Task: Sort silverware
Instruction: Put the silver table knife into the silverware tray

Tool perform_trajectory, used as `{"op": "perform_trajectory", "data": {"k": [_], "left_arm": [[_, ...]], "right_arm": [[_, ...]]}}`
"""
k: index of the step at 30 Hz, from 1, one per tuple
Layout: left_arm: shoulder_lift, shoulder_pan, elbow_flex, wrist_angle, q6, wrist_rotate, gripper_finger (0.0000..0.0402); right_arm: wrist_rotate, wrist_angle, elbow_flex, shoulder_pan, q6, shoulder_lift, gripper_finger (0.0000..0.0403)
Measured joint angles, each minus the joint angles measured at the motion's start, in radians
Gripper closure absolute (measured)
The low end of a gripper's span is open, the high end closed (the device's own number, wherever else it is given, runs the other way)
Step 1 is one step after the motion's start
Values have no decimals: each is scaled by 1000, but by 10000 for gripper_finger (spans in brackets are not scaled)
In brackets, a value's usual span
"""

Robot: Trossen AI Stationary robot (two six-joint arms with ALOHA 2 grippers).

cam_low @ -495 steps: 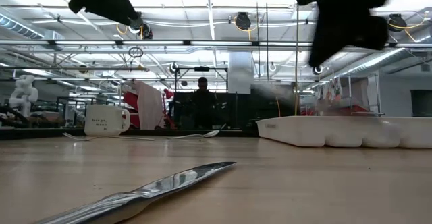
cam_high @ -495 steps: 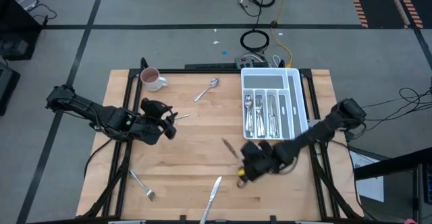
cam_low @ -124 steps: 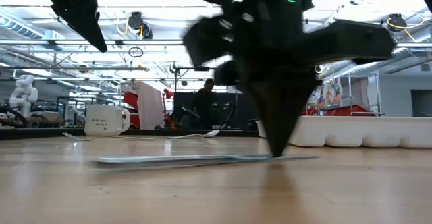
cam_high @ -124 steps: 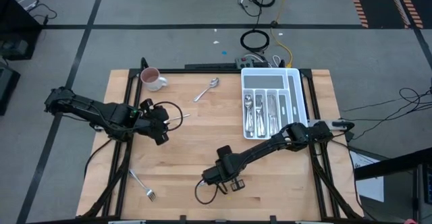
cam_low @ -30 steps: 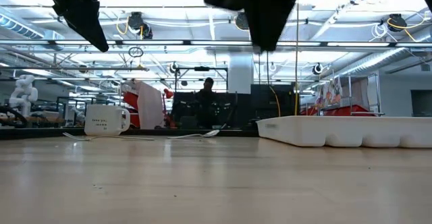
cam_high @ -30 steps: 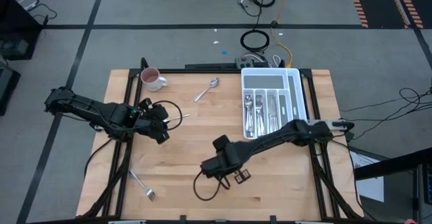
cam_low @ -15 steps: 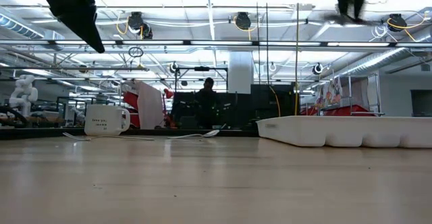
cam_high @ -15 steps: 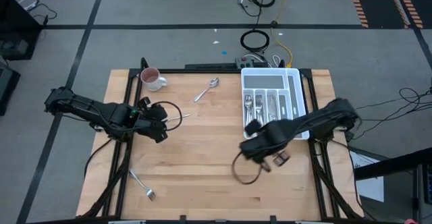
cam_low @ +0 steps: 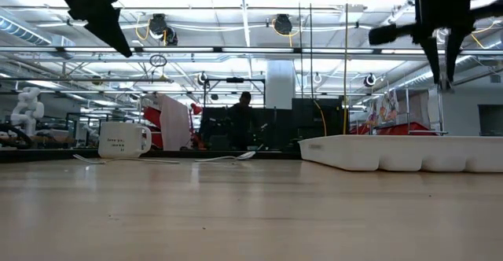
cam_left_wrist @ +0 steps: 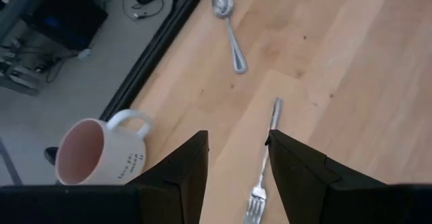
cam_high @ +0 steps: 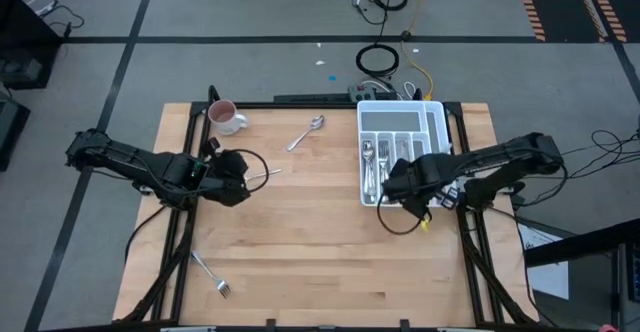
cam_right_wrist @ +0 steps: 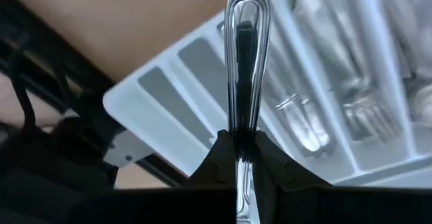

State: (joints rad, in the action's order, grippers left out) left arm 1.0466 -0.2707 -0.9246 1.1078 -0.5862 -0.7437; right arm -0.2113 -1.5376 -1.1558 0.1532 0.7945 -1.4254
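My right gripper (cam_high: 398,190) hangs over the near end of the white cutlery tray (cam_high: 441,122), shut on a silver knife (cam_right_wrist: 243,55). Only the knife's rounded handle end shows, above the tray's compartments. Forks and spoons (cam_high: 385,167) lie in the tray. My left gripper (cam_high: 240,169) hovers open above a fork (cam_left_wrist: 262,177) that lies flat on the table, left of centre. A spoon (cam_high: 307,132) lies farther back. Another fork (cam_high: 211,275) rests near the front left. My right gripper pinches the knife between its two fingers (cam_right_wrist: 223,158), partway along its handle (cam_right_wrist: 241,126). The rounded handle end (cam_right_wrist: 244,8) juts out past the fingertips. The fingers point steeply down, with the knife across them. The knife is lifted clear, above the tray.
A white mug with a pink inside (cam_high: 224,117) stands at the table's far left corner, also seen in the left wrist view (cam_left_wrist: 101,153). Bare wood spreads across the table's middle and near side. Cables lie on the floor beyond the far edge.
My right gripper has swung from the table's near middle toward the right and far side, ending over the tray's near end. It has rolled its wrist on the way and carried the knife with it, clear of the table.
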Motion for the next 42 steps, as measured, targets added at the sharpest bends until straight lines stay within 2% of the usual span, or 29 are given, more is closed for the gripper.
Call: {"op": "perform_trajectory", "data": {"k": [10,17,23,39,42], "left_arm": [[0,5,0,-12,-9,-21,240],[0,42,0,-88,-11,-24,240],[0,89,0,-97,-10,-26,240],[0,177,0,-97,23,-53,240],[0,186,0,-97,23,-54,240]], "right_arm": [[-6,178,145,-160,334,-1,402],[-83,335,231,-267,562,0,402],[-77,503,274,-306,719,0,402],[87,473,276,-306,771,-1,402],[90,484,284,-306,783,-2,402]]}}
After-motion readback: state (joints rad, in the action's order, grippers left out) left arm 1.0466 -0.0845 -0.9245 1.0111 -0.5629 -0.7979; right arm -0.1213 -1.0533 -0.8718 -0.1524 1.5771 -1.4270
